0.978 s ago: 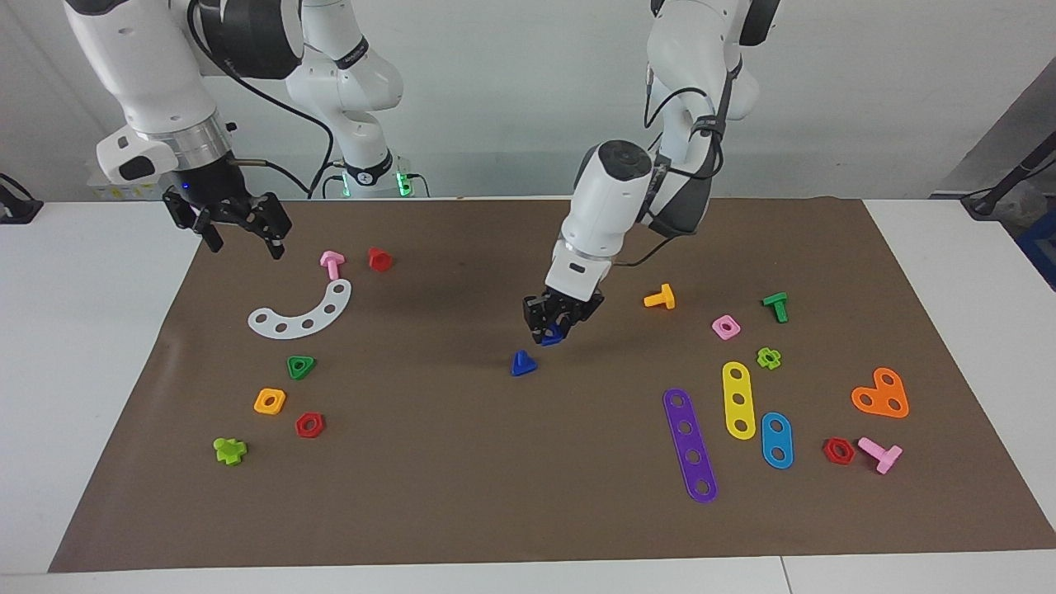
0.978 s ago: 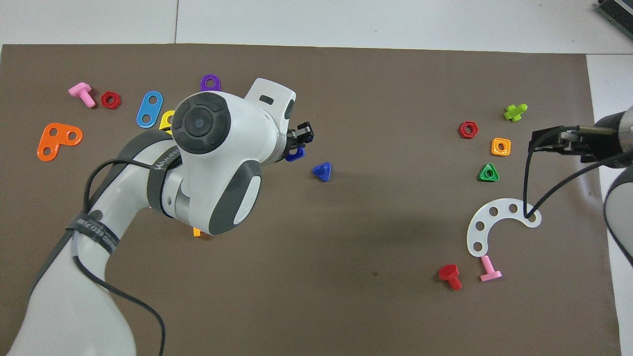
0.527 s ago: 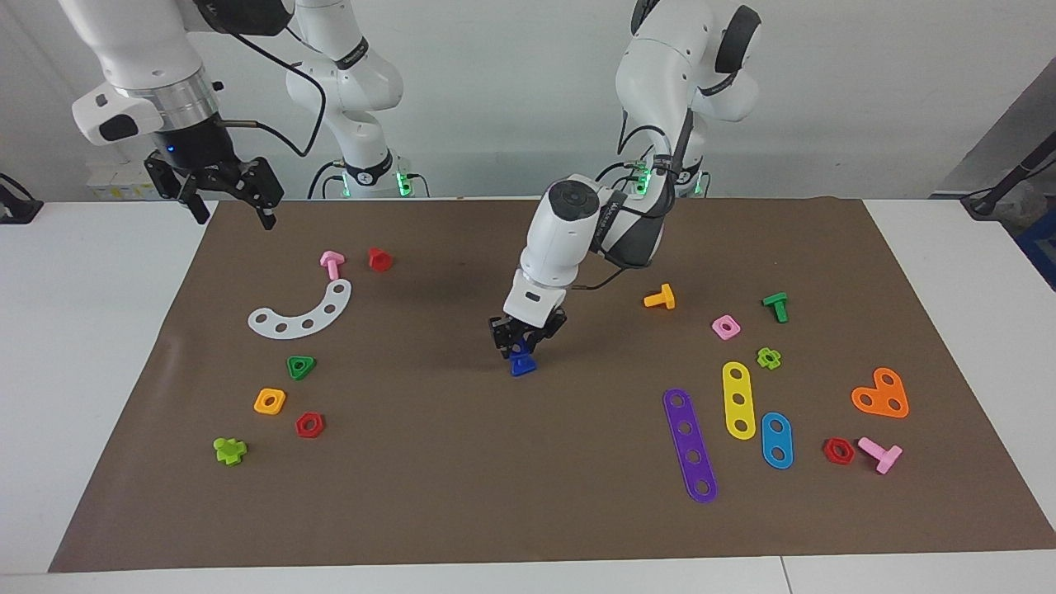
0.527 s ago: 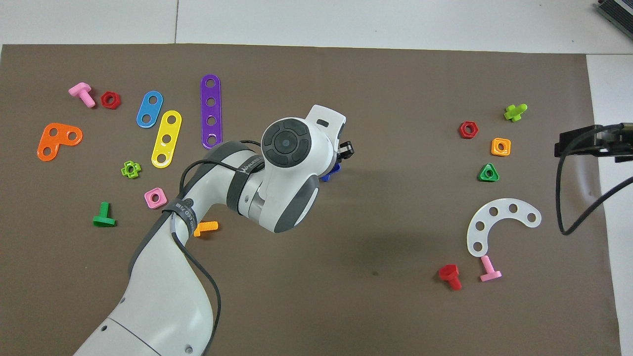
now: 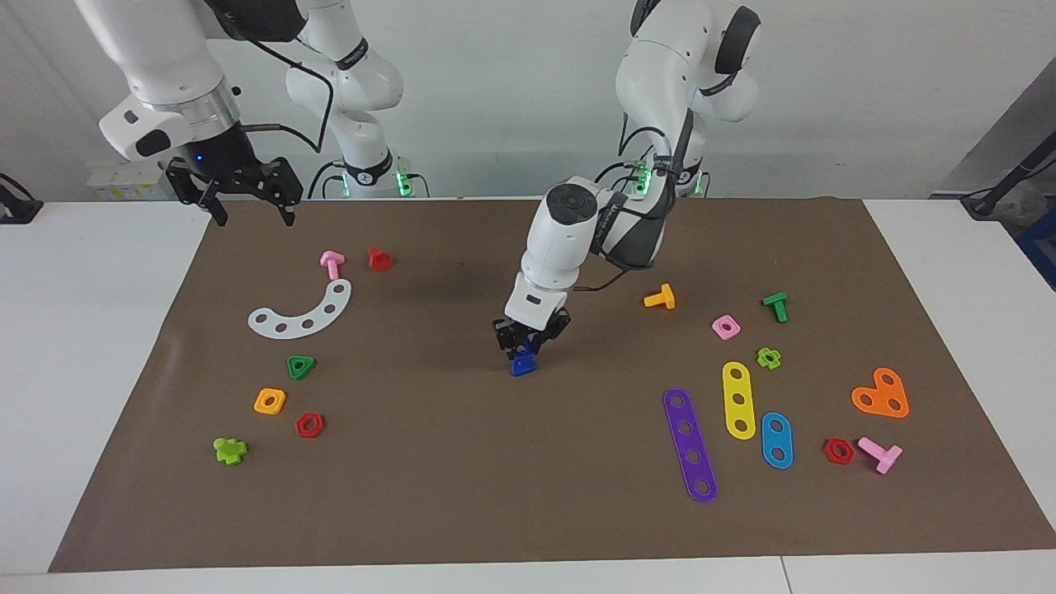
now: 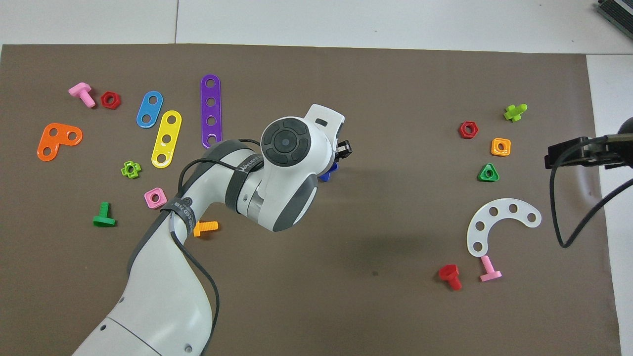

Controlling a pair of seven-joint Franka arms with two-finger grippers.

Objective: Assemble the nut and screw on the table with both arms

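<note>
I had the left gripper [image 5: 525, 345] closed on the nut [image 5: 522, 349], down over the screw [image 5: 523, 367] on the mat [image 5: 462, 495]. I couldn't tell whether the nut had seated on the screw; threading looked undone. Right gripper [image 5: 247, 206] hung open, waiting up-table from the screw.
</note>
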